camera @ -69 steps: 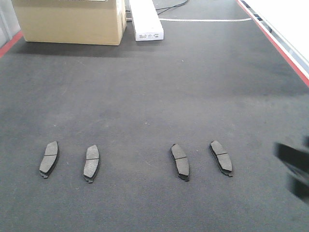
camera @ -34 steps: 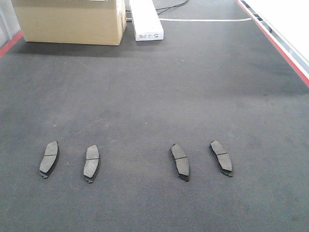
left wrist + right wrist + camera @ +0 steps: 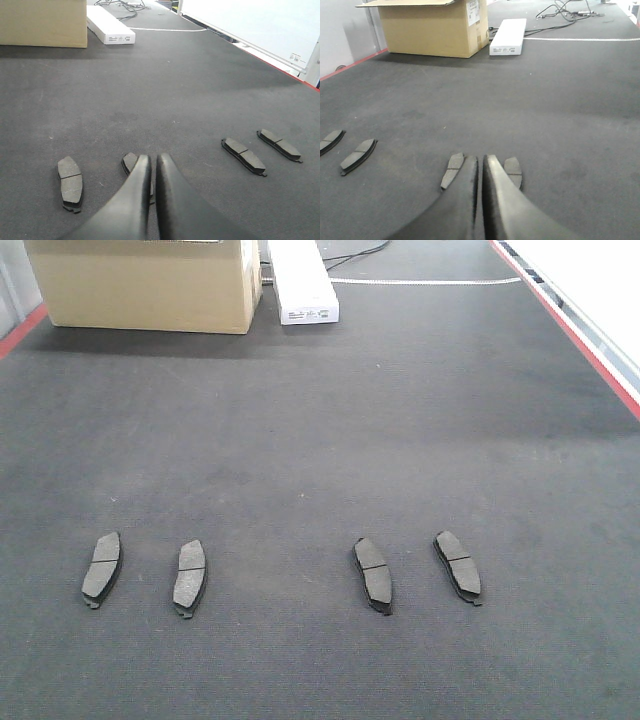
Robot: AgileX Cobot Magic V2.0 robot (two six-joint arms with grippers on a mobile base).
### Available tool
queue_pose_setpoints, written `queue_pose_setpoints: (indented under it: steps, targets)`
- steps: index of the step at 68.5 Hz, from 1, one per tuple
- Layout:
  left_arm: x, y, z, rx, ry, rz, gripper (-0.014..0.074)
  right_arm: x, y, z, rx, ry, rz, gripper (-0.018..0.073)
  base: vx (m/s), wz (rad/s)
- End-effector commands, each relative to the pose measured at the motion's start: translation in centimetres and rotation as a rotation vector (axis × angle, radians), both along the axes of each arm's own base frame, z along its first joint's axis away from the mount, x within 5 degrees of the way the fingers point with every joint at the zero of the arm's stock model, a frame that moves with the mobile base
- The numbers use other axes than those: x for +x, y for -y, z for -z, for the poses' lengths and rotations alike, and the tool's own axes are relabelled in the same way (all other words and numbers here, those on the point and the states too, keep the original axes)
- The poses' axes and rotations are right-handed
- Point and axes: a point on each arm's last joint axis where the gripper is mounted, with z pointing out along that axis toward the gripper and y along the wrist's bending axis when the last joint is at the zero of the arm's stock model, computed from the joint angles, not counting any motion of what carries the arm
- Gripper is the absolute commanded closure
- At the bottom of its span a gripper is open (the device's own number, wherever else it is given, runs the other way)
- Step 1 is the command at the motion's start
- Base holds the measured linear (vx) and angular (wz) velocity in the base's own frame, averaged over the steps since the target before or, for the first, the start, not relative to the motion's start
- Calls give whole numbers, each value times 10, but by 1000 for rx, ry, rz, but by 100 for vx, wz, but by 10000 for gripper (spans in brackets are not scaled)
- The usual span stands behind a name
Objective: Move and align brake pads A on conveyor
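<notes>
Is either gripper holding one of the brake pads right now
No, all four brake pads lie flat on the conveyor, and both wrist views show closed, empty fingers.

Matt belt, dull pads, my glossy black fingers

Under me the conveyor [image 3: 320, 440] looks like matt charcoal cloth, finely ribbed and carpet-rough, with smooth red edge strips. The brake pads A [image 3: 190, 572] are flat, dull grey and faintly grainy. My left gripper [image 3: 153, 162] and right gripper [image 3: 480, 162] have smooth, slightly shiny black plastic fingers. The box [image 3: 150, 285] is plain matt cardboard.
</notes>
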Motion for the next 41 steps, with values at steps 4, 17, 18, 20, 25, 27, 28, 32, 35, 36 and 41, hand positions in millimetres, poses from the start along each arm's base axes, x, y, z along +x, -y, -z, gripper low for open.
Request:
queue_pose_setpoints:
  steps: [4,17,18,20,25,27,28,32,35,36,41]
  targets:
    - [1,2,-14,-32,82,20,603,0,0,-10,-2,35,-2,571,0,0]
    - [1,2,-14,-32,82,20,603,0,0,-9,-2,34,-2,571,0,0]
    - [1,2,-14,-32,82,20,603,0,0,-9,-2,34,-2,571,0,0]
    - [1,2,-14,-32,82,20,603,0,0,-9,-2,34,-2,571,0,0]
    - [1,2,-14,-32,82,20,603,0,0,-9,-3,33,-1,571,0,0]
    - [1,2,-14,-32,82,20,603,0,0,-9,-3,31,-1,571,0,0]
    - [1,2,-14,-32,82,20,603,0,0,-9,-3,31,-1,571,0,0]
    - [1,2,-14,-32,82,20,603,0,0,-9,-5,27,-1,571,0,0]
    - [1,2,-12,-33,77,21,603,0,0,-9,-5,27,-1,571,0,0]
    - [1,2,-11,-31,73,21,603,0,0,-9,-5,27,-1,571,0,0]
    - [3,2,-3,-29,51,10,603,0,0,-9,-5,27,-1,571,0,0]
